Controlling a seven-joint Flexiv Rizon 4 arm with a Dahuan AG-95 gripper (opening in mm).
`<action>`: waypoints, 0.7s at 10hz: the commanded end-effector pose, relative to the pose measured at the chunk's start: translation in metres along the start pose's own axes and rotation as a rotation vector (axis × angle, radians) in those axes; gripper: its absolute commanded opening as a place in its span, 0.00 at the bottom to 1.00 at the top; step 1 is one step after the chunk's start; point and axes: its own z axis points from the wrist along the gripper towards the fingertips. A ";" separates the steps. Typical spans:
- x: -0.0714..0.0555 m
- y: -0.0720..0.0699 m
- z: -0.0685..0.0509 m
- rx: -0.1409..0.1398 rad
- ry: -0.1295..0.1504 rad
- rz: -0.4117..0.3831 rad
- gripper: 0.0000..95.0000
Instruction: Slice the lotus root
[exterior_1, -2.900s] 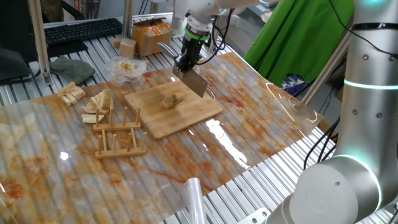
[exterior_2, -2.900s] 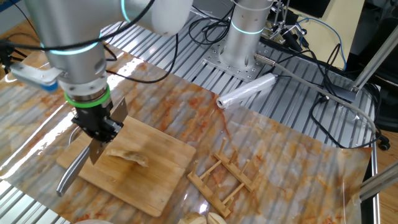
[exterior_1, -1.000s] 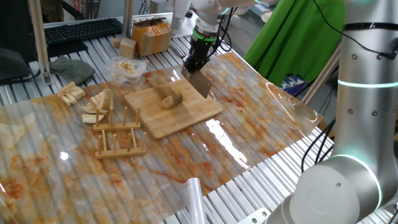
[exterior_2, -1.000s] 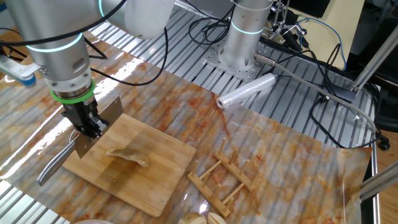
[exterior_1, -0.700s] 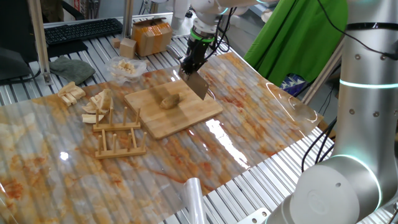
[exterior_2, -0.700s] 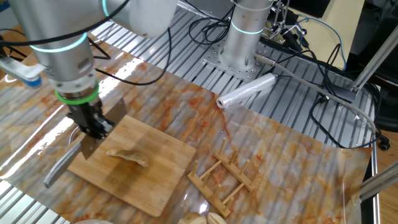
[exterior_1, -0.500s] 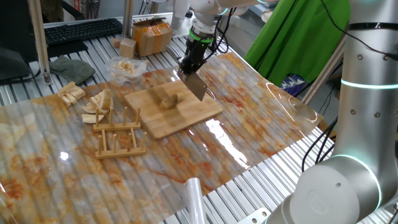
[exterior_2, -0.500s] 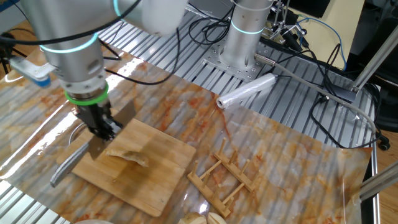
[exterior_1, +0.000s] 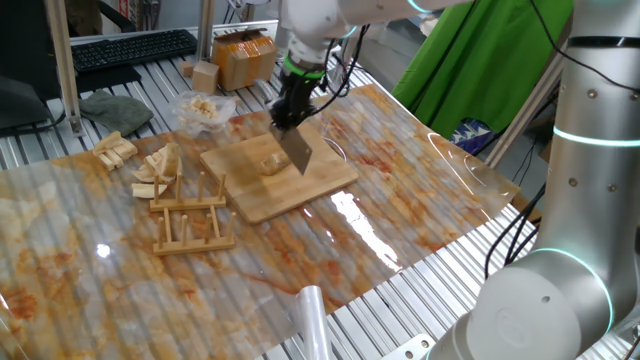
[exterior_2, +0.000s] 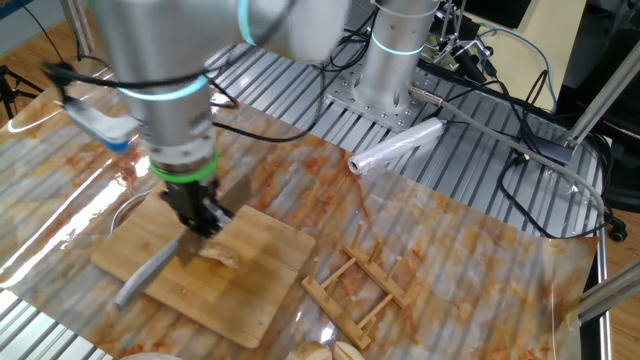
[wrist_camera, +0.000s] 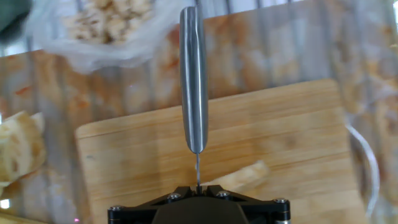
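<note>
Now over the lotus root (exterior_1: 268, 163), no longer beside it: hand (exterior_1: 290, 116) pinching the knife (exterior_1: 297, 152).

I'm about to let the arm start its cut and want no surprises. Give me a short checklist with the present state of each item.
1. Knife held by the tool: ok, clamped shut on it.
2. Lotus root lies on the wooden board: ok.
3. Blade over the lotus root: ok, it hangs right at the piece in both fixed views.
4. Blade touching the piece: cannot tell.
5. Board flat on the table: ok.
6. Wooden rack apart from the board: ok.
</note>
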 end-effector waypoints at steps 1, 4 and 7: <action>0.005 0.018 0.010 0.002 -0.004 0.009 0.00; 0.010 0.032 0.025 0.005 -0.007 0.013 0.00; 0.011 0.036 0.041 -0.002 -0.018 0.025 0.00</action>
